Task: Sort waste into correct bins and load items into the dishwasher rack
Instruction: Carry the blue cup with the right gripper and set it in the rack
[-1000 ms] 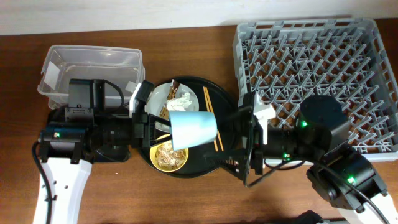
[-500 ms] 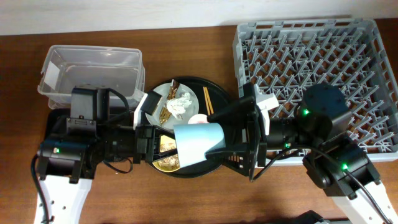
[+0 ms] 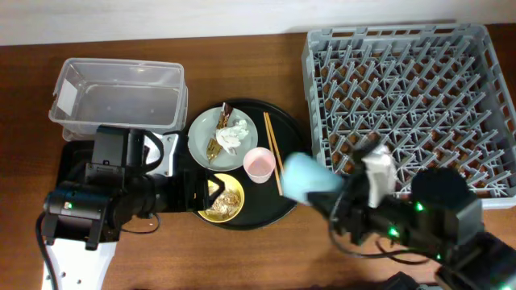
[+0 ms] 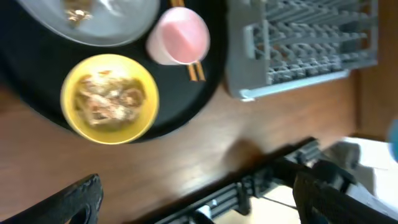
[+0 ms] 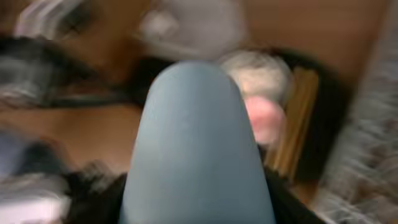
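One light blue cup (image 3: 309, 177) is clamped on its side in the right gripper (image 3: 347, 201), just off the right rim of the round black tray (image 3: 262, 201), and blurs out the fingers in the wrist view. The left gripper (image 4: 196, 194) is spread wide and empty at the tray's left edge, near the small yellow bowl (image 4: 110, 98).

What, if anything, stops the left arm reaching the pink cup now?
Probably nothing, so yes: the left gripper is open and empty, and the pink cup stands uncovered. Watch the yellow bowl near its path and the light blue cup close beside.
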Motion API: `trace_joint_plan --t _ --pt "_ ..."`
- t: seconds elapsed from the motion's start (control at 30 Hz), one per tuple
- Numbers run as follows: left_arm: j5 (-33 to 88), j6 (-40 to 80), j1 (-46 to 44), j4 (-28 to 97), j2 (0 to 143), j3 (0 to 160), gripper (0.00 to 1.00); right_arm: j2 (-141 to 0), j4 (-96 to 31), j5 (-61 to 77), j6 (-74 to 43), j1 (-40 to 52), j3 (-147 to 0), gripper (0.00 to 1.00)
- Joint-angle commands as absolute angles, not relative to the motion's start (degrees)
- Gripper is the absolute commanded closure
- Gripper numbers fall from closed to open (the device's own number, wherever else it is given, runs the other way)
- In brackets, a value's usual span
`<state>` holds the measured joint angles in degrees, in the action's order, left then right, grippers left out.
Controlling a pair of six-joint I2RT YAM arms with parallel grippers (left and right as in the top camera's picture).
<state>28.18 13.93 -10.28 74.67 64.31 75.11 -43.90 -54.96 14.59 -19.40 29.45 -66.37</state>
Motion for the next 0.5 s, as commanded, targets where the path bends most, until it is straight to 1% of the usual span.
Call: trace_joint_plan --t 0.0,0.03,0.07,0.1,0.13,0.2,0.3,0.33,0.37,0.4,0.47 --pt "22.65 14.06 -10.35 74.81 64.16 74.96 0.01 -45.98 -66.65 -18.87 -31.88 29.5 -66.46 0.58" --pt "22.65 14.06 -10.35 74.89 64.16 74.96 0.01 -48.29 -69.8 -21.85 -35.24 29.47 -66.46 0.58" --pt "22.68 14.06 -10.35 75.16 64.16 74.96 0.01 -51.31 -71.29 -21.67 -36.53 28.64 -66.46 0.58" --pt "22.65 14.06 -10.35 75.75 64.16 74.96 0.01 -56.4 -72.03 -20.73 -36.51 25.47 -66.46 0.58" --pt "22.68 14.06 -10.35 75.99 64.16 74.96 0.01 -60.66 -71.64 -17.89 -35.48 22.94 -66.46 0.58" --pt "22.68 14.06 -10.35 76.12 64.16 74.96 0.01 -70.57 -68.47 -7.53 -27.59 19.05 -66.46 0.58" --pt "22.68 14.06 -10.35 76.18 64.16 74.96 0.01 -82.35 -68.07 -2.68 -24.6 17.56 -66.46 0.57" --pt "22.7 14.06 -10.35 76.16 64.16 74.94 0.01 -85.49 -67.7 -3.27 -24.6 17.54 -66.46 0.44" --pt "22.7 14.06 -10.35 76.16 64.16 74.96 0.01 -87.83 -66.19 -3.22 -24.64 17.54 -66.46 0.25" --pt "22.7 14.06 -10.35 76.18 64.16 74.96 0.01 -88.09 -64.66 -3.22 -24.67 17.54 -66.48 0.2" --pt "22.68 14.04 -10.35 75.96 64.23 74.94 0.01 -83.77 -64.07 -3.22 -24.67 17.56 -69.49 0.17"
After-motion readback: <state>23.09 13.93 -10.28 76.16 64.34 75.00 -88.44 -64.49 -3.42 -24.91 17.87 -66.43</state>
